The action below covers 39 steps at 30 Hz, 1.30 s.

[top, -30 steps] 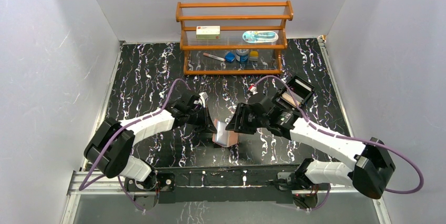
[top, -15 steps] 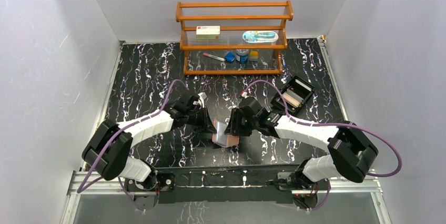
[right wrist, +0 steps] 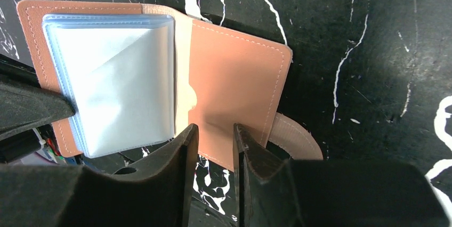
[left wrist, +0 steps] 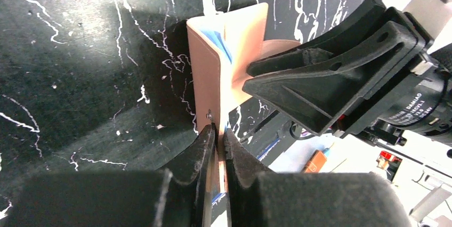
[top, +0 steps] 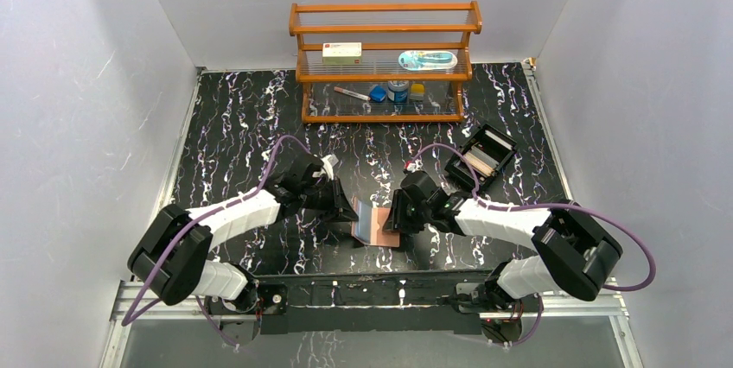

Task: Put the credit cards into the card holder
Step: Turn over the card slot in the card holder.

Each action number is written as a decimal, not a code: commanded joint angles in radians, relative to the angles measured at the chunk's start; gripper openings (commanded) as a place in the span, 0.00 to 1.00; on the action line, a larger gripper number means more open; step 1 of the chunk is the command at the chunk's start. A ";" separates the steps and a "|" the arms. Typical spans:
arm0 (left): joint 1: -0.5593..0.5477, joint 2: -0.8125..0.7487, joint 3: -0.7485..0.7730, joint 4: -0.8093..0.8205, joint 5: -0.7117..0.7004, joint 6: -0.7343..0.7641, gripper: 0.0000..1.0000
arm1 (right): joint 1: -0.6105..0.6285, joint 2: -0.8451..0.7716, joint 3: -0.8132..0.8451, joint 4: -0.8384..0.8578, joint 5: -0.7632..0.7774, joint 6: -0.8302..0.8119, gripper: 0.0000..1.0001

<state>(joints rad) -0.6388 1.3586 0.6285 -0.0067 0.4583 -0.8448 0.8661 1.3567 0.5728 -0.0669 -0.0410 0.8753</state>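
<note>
Tan-pink leather showed at the near middle of the desk (top: pixel 242 117), between the two arms: the card holder (top: pixel 377 226), its covers spread. We judged it was held open so that the sleeves faced up for loading. Our left hand (left wrist: pixel 218 136) was clamped tight on the edge of one cover, steadying it. Our right hand (right wrist: pixel 215 136) hung at the lower edge of the bare cover, fingers a little apart; whether it gripped the leather we could not tell. Bluish clear sleeves (right wrist: pixel 114 83) looked empty, and the snap tab (right wrist: pixel 298 139) poked out beyond. Neither hand carried a card.
</note>
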 commanded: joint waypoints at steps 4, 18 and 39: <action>-0.006 -0.052 -0.027 0.079 0.055 -0.015 0.05 | -0.001 -0.004 -0.024 0.063 -0.004 -0.015 0.38; -0.004 -0.067 -0.078 0.252 0.154 -0.073 0.00 | -0.001 -0.062 -0.007 0.104 -0.067 0.004 0.52; -0.006 -0.126 0.001 0.077 0.072 -0.017 0.00 | 0.055 -0.054 0.078 0.115 -0.074 0.047 0.82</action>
<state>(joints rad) -0.6392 1.2839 0.5961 0.0956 0.5224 -0.8707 0.9058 1.2770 0.6029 0.0296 -0.1326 0.9180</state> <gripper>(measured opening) 0.025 0.816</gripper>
